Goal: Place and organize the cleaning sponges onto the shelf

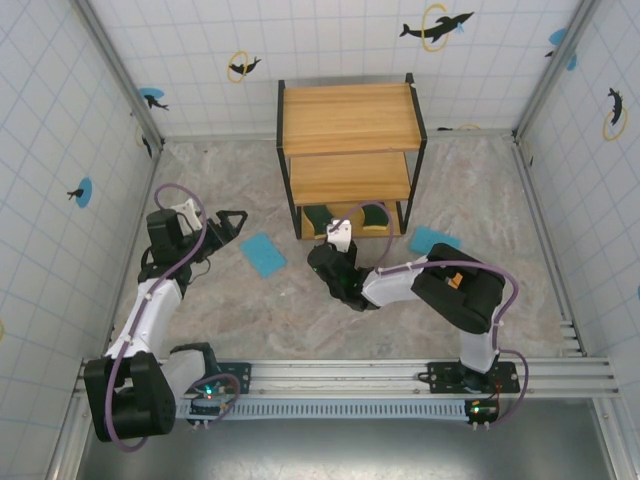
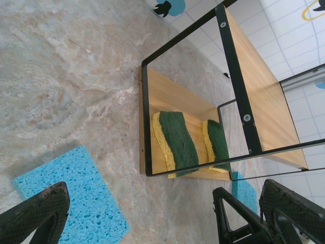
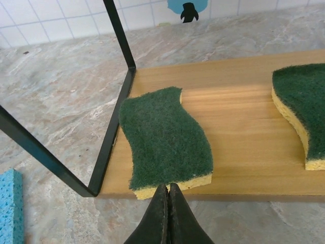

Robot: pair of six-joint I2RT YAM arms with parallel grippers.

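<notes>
- Four cleaning sponges are in sight, and we count two dark green ones with yellow backing and two thin light blue ones.
- Two of the four, the green pair, lie flat and green side up on the lowest board of the shelf [image 1: 350,118]. They sit side by side with bare wood between them.
- We see the left green sponge [image 1: 322,218] close to the board's left front corner, with its yellow edge at the front lip. The right green sponge [image 1: 375,215] is further along the same board.
- Two blue ones lie on the marbled tabletop [image 1: 300,310], off the shelf. The left blue sponge [image 1: 263,253] is in front of the shelf and to its left, and the right blue sponge [image 1: 435,240] is just beside its right front leg.
- We count three wooden boards on the shelf, stepped in a thin black frame. It stands at the far middle of the tabletop.
- One of the two end effectors, the right end effector [image 3: 167,203], has its fingers pressed together with nothing between them. Its tip points at the near yellow edge of the left green sponge, and we cannot tell whether it touches.
- We see the left end effector [image 1: 240,222] with its fingers spread wide and empty. It hovers near the left blue sponge, on that sponge's left, and points toward the shelf.
</notes>
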